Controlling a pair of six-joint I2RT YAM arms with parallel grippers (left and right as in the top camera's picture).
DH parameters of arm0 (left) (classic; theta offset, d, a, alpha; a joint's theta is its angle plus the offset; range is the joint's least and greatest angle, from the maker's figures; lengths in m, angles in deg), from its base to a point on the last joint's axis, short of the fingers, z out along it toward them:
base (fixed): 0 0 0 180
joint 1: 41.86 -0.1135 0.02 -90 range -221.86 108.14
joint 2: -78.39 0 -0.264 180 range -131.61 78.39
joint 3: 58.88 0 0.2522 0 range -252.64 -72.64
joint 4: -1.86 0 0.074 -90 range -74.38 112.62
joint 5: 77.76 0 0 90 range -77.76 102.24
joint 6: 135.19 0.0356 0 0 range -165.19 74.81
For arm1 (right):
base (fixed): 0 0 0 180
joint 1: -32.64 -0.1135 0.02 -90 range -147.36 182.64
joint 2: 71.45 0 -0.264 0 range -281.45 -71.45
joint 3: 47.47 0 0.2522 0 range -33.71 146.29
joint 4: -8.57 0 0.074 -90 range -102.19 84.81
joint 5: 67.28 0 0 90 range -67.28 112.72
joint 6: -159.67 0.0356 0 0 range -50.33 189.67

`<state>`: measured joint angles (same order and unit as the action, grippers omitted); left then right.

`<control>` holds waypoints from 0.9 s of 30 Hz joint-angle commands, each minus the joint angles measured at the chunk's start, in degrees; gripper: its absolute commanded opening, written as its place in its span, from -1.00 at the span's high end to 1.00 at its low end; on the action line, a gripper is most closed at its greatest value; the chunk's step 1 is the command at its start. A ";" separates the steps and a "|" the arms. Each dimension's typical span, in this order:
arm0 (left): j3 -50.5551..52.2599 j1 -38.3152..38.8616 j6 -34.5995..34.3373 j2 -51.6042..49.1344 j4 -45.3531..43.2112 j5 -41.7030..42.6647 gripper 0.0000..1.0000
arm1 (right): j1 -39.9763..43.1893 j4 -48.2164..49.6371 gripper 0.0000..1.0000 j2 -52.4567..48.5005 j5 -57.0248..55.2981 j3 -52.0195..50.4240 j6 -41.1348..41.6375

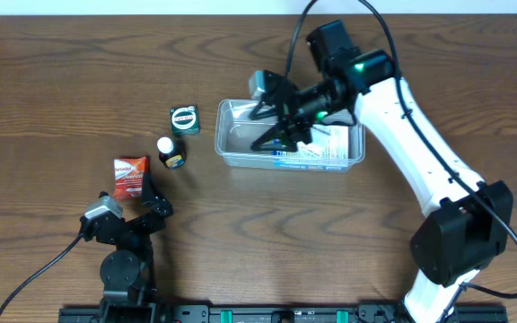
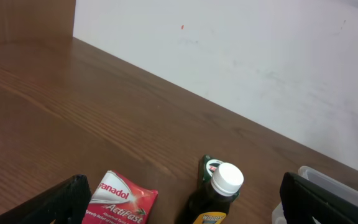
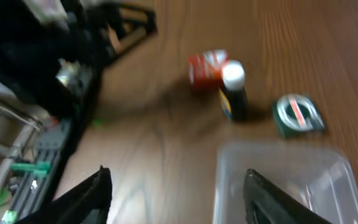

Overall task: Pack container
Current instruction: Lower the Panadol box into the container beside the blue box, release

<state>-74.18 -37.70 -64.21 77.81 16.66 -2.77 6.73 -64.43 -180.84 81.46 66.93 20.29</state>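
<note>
The container [image 1: 233, 139] lies on the counter, long axis left-right. The right claw [image 1: 263, 131] hovers over its left half, spread and apparently empty. The bottle [image 1: 170, 151] and red box [image 1: 128, 177] stand left of the container, nearer the left claw [image 1: 155, 199], likewise spread.

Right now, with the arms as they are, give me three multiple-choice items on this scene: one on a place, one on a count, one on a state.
1. Against the container, the green box lies: A. inside it B. left of it, on the table C. right of it
2. Items on the table outside the container: A. one B. two C. three
3. The right end effector is: A. open, empty B. shut on something C. out of view

B: it sits on bare wood, apart from the left wall.
C: green box, bottle, red box.
A: the right wrist view shows a wide empty gap.
</note>
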 commanded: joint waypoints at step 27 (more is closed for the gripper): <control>1.31 -0.24 1.01 0.35 1.70 -0.52 -0.96 | -12.00 18.03 -0.62 -1.38 -72.87 -4.61 98.07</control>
<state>-74.18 -37.70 -64.21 77.81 16.66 -2.77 -3.78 -46.62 -180.90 17.31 64.07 108.59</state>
